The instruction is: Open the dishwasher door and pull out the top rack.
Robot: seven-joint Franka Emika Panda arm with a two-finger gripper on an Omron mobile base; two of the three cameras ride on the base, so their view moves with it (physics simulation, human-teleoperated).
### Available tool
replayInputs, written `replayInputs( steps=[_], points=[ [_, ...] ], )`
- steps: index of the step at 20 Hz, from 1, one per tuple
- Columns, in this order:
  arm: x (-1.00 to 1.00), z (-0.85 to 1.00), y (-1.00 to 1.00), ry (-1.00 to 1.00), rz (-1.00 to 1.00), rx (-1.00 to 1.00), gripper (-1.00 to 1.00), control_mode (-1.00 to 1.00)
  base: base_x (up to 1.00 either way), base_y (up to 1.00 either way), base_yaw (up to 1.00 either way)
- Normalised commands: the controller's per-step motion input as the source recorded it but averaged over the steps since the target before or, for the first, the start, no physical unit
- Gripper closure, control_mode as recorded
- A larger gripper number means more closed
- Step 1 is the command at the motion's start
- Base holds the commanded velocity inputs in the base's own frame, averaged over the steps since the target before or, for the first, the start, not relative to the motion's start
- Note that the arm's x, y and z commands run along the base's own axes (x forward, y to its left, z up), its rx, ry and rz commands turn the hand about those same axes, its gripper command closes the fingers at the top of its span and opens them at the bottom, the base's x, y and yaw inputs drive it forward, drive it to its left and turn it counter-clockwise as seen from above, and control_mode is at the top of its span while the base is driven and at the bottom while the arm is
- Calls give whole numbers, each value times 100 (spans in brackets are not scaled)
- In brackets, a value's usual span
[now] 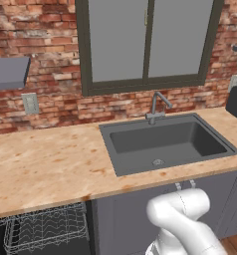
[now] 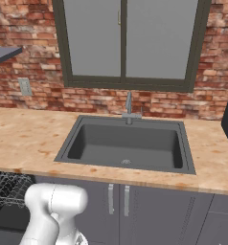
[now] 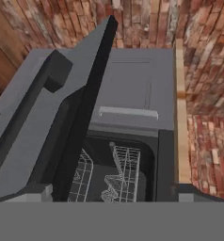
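1. Nearest the hand camera I saw the dishwasher door [image 3: 38, 122], a dark grey panel swung partly away from its opening, with its long black bar handle [image 3: 24, 108] running along the outer face.
2. Past the door's inner edge, the hand view showed the dark cavity with the top rack [image 3: 125, 172], a white wire grid with upright tines, sitting inside it.
3. The hand view showed both finger tips, wide apart, so the gripper was open.
4. In the left base view the top rack [image 1: 46, 229] appeared below the wooden counter [image 1: 46, 164], at the lower left, still inside the dishwasher.
5. In the right base view the same rack [image 2: 8, 189] showed at the left edge, just beside the white arm [image 2: 53, 210].
6. The grey sink [image 1: 165, 142] sat in the counter to the right of the dishwasher, with the tap [image 1: 158, 105] behind it against the brick wall [image 1: 41, 30].
7. Grey cabinet doors [image 2: 149, 210] with small silver handles stood under the sink.
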Motion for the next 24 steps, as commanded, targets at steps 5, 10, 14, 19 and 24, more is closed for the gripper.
replayInputs(
  steps=[5,10,14,19,24],
  points=[
    [-47,53,-2,-5,0,5,-100,-100,0,0,0],
    [-9,62,-16,-2,0,0,-100,-100,0,0,0],
    [18,62,-26,1,0,0,-100,-100,0,0,0],
    [38,57,-26,5,0,0,-100,-100,0,0,0],
    [36,42,-16,10,0,2,-100,-100,0,0,0]
  ],
)
